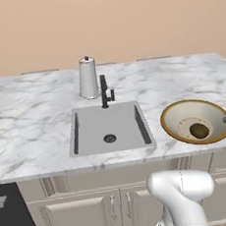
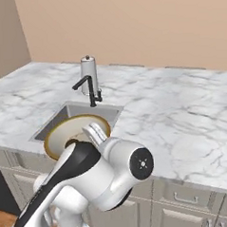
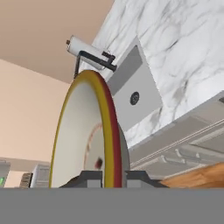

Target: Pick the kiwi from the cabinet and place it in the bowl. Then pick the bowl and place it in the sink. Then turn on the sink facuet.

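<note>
My gripper [image 3: 109,180] is clamped narrow on the rim of the wide shallow bowl with a cream-white inside and tan-gold rim [image 1: 197,121], one dark finger [image 3: 89,179] on the inner face and the other on the brownish outer wall. In the hand view the bowl [image 3: 87,135] stands edge-on right in front of me, rising from between my fingertips.

From the left base camera the bowl is tipped, its open side turned toward the camera, just right of the rectangular grey metal sink [image 1: 109,129] and over the front part of the white marble counter [image 1: 32,123]. The small dark-brown oval kiwi [image 1: 200,130] lies inside the bowl, low against its inner wall. Whether the bowl touches the counter I cannot tell.

From the right base camera the bowl [image 2: 64,132] shows at the near edge of the sink [image 2: 72,115], partly behind my white arm.

The sink basin has a round drain in its floor and a dark slot along each side. The slim black faucet [image 1: 105,92] stands upright at its back edge, a small lever on its side. The pale grey paper-towel roll [image 1: 87,78] stands just behind the faucet. Beige cabinet doors [image 1: 86,216] run under the counter front.
</note>
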### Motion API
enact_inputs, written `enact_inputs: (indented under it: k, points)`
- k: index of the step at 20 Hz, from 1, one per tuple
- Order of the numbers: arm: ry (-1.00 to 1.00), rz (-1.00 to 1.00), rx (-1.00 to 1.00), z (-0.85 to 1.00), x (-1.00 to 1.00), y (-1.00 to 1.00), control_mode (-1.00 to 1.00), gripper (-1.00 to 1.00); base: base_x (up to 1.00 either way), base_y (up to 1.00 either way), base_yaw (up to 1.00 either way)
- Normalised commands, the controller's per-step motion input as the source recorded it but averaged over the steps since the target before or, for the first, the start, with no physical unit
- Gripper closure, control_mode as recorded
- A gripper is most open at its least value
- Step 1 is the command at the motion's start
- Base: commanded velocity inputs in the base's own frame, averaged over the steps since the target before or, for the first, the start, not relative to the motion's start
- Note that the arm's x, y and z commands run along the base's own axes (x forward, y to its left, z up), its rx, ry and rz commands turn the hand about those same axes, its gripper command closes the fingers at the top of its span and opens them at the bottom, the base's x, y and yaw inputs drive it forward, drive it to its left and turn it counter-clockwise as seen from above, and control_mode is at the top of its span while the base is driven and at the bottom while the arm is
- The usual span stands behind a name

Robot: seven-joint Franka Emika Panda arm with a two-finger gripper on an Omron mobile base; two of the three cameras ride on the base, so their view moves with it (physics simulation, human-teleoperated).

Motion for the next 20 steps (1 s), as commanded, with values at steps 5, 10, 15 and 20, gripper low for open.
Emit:
enact_inputs:
  k: [5, 10, 15, 20]
  points:
    - [0.00, 0.00, 0.00, 0.00, 0.00, 0.00, 1.00, 1.00, 0.83, -0.13, 0.20]
    - [0.00, 0.00, 0.00, 0.00, 0.00, 0.00, 1.00, 1.00, 0.52, 0.01, 0.22]
    - [0.00, 0.00, 0.00, 0.00, 0.00, 0.00, 1.00, 1.00, 0.31, 0.00, 0.09]
    - [0.03, 0.00, 0.00, -0.04, 0.12, 0.03, -1.00, 1.00, 0.08, 0.00, 0.01]
